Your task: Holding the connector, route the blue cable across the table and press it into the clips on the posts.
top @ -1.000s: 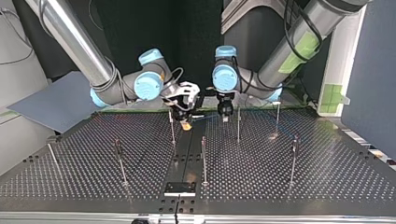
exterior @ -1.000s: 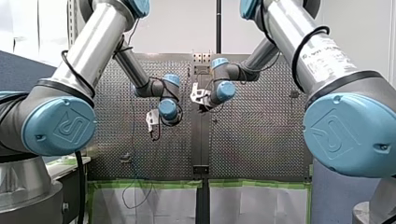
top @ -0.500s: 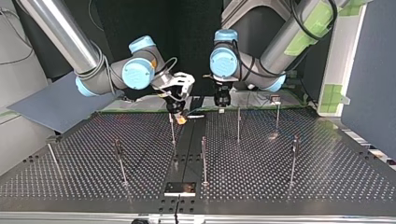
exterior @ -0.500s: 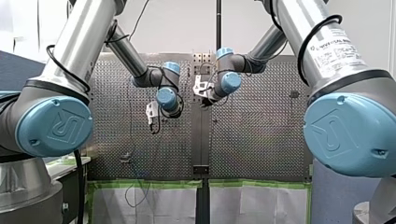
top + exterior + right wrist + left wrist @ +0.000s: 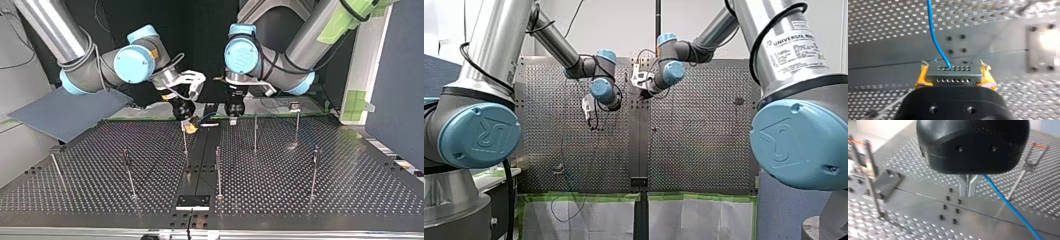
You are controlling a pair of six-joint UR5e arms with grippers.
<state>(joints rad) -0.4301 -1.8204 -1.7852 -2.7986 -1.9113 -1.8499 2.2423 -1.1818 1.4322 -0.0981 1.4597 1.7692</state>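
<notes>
While my right claw (image 5: 954, 67) clamps the connector (image 5: 954, 76) between yellow pads (image 5: 921, 78), upper middle of the top view, the blue cable (image 5: 934, 37) trails off it over the bench (image 5: 300, 190), in no clip I can make out. My left claw (image 5: 968, 188) is pinched shut, with the cable just beside it. Routing looks barely begun, with all posts (image 5: 255, 132) to go.
</notes>
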